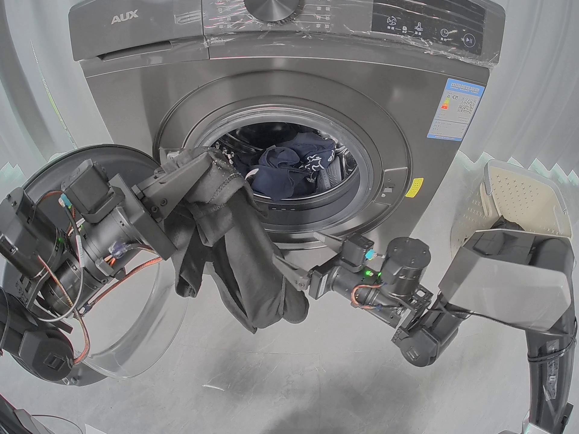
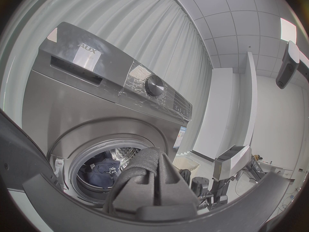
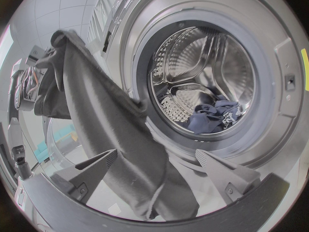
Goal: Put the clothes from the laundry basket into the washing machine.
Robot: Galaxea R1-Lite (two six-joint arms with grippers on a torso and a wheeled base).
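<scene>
Washing machine: the grey front-loading washing machine (image 1: 289, 85) stands with its round opening uncovered. Its door (image 1: 114, 327) is swung wide to the robot's left of the opening.

Drum: the steel drum (image 3: 196, 65) holds navy clothes (image 1: 289, 167) bunched low inside, toward the front rim.

Left hand: the left hand (image 1: 202, 163) sits at the opening's left rim, just outside the machine. Its fingers (image 2: 173, 178) are pressed together on a fold of the dark grey garment (image 1: 241, 260).

Dark grey garment: its top is pinched at the rim of the opening. The rest hangs in long folds down the machine's front, below the opening and clear of the floor. None of it is inside the drum.

Right hand: the right hand (image 1: 295, 248) is below the opening, close to the machine's front panel. Its fingers (image 3: 106, 158) are spread wide and grip nothing. In the right wrist view the hanging cloth passes between them; whether it brushes a finger is hard to tell.

Laundry basket: the cream perforated laundry basket (image 1: 528, 191) stands on the floor to the right of the machine. Something dark lies in it, possibly more clothing, though the right arm covers most of it.
</scene>
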